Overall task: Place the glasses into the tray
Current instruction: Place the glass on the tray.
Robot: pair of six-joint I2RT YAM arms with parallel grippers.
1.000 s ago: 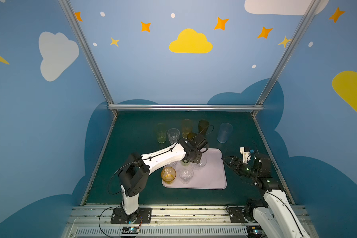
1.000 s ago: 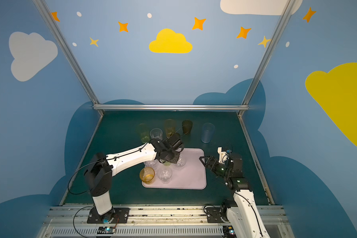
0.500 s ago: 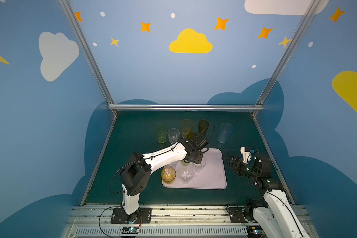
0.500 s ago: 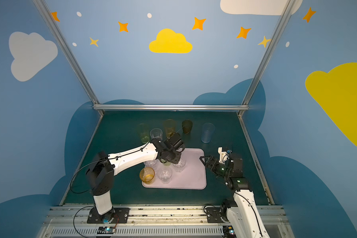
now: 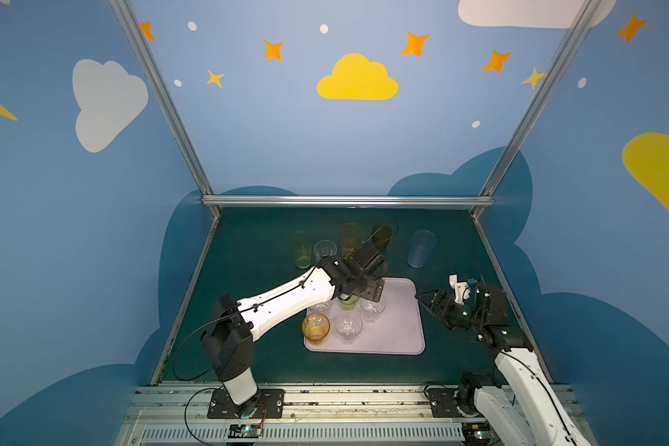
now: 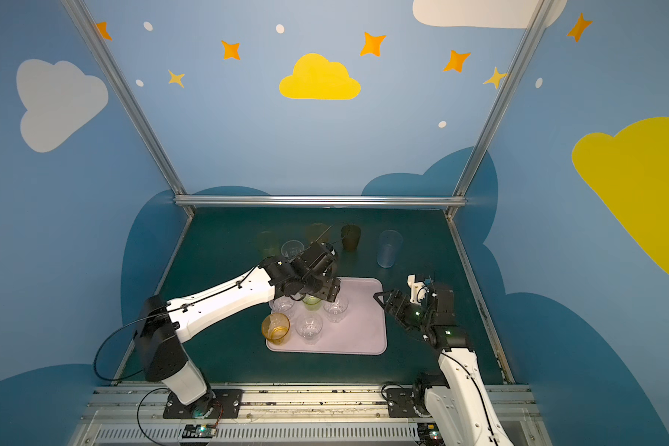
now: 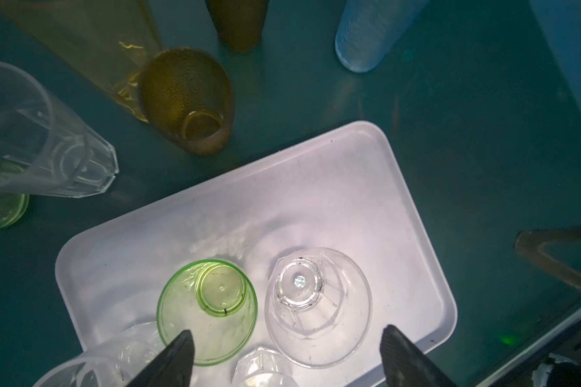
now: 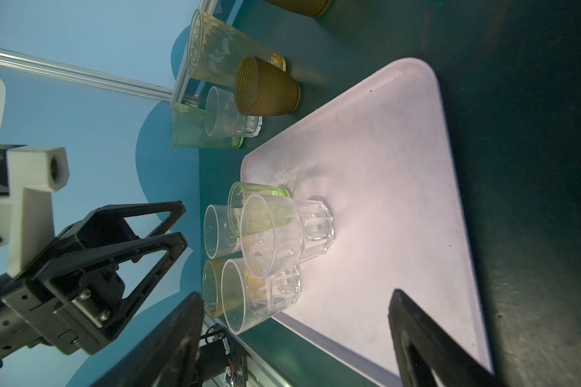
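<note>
Tumbler [image 7: 208, 308], see-through green, upright on pink-lilac tray [image 7: 349, 201]; left claw [image 7: 287, 330] and right claw [image 8: 296, 293] both agape.

5 glasses [image 5: 348, 327] stand upright in the lilac tray [image 5: 400, 334] — 6 others [image 5: 421, 249] stand beyond it.

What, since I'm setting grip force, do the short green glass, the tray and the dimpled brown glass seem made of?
Short green glass: clear tinted, glossy, a moulding dot at its base centre; likely plastic, maybe glass.
Tray: opaque pale lilac, matte, lightly scuffed; probably plastic.
Dimpled brown glass: translucent, pebbled skin; plastic or pressed glass, unclear.
</note>
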